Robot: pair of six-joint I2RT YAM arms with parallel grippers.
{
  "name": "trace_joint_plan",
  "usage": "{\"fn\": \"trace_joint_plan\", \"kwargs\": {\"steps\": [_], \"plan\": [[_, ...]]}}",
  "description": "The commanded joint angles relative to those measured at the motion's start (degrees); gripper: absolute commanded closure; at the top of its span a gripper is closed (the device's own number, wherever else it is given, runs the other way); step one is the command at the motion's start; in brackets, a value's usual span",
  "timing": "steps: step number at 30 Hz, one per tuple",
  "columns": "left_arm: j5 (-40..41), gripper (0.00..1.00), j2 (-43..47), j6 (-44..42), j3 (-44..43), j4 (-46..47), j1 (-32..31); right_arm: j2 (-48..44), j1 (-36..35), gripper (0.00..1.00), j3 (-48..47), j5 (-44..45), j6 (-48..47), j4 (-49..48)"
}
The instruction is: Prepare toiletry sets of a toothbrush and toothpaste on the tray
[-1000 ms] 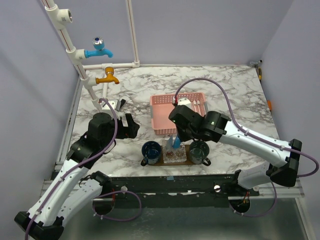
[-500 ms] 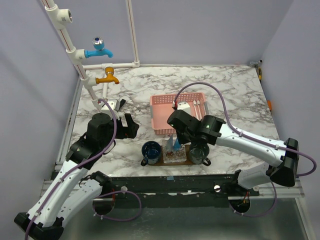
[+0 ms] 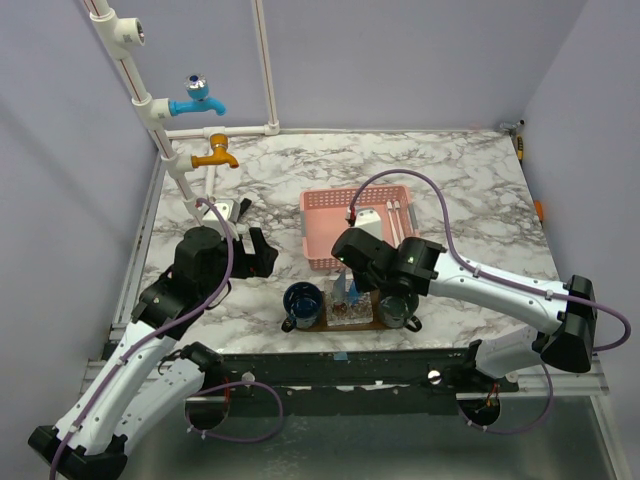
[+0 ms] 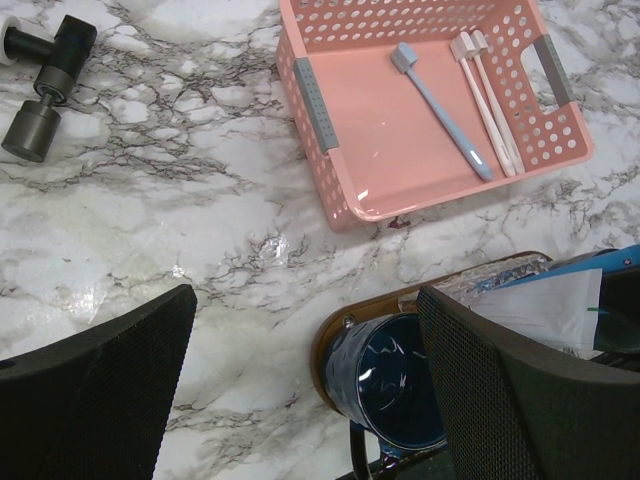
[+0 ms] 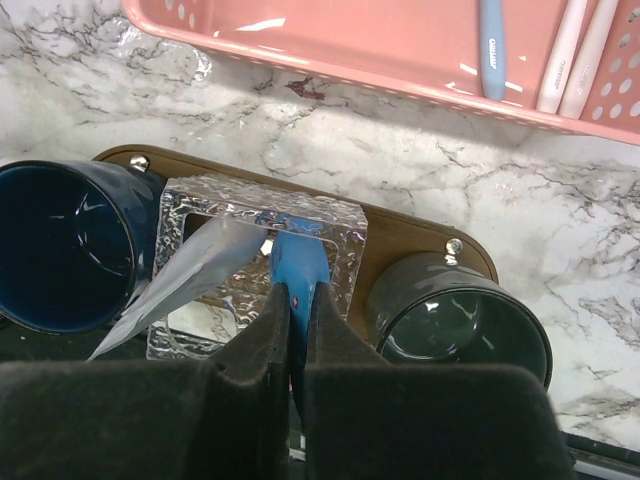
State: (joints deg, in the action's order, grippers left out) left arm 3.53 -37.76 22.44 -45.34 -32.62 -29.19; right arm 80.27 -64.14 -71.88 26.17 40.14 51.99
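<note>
Right gripper [image 3: 346, 286] hangs low over the tray [image 3: 326, 318] at the near edge of the counter [image 3: 450, 180]. A moment ago it was higher up and closer to the pink basket [image 3: 320, 228]. Now it has come down toward the clear holder [image 3: 350, 312] in the middle of the tray. With the arm out of the way, the toothbrushes [image 3: 396, 213] in the basket show better. The left gripper [image 3: 258, 252] has not moved. It waits off to the left, wide open, with nothing in it.

From the left wrist, one blue toothbrush [image 4: 440, 105] and two white ones lie side by side in the basket. A blue mug [image 4: 390, 385] stands on the left end of the tray.

From the right wrist, the gripper is squeezed shut on the toothpaste [image 5: 297, 262]. The tube's far end pokes into the open top of the holder. I cannot tell if it touches the bottom. A pale flat thing [image 5: 185, 280] leans in the holder too, and I cannot tell what it is. A dark mug [image 5: 455, 315] stands on the right end.

I think the toothpaste is almost in its place, so letting go comes next. The toothbrushes still need to come over.
</note>
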Motion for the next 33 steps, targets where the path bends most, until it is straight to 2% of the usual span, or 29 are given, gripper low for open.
{"fn": "trace_joint_plan", "kwargs": {"steps": [1,20,33], "plan": [[1.2,0.09,0.7,-0.7,0.9,0.7,0.4,0.2,-0.8,1.0,-0.2,3.4,1.9,-0.3],[1.0,0.09,1.0,-0.6,1.0,0.7,0.4,1.1,-3.5,1.0,-1.7,6.0,4.9,3.3],[1.0,0.09,0.6,-0.6,1.1,0.8,0.4,2.1,-3.5,1.0,-0.5,7.4,5.9,1.3]]}}
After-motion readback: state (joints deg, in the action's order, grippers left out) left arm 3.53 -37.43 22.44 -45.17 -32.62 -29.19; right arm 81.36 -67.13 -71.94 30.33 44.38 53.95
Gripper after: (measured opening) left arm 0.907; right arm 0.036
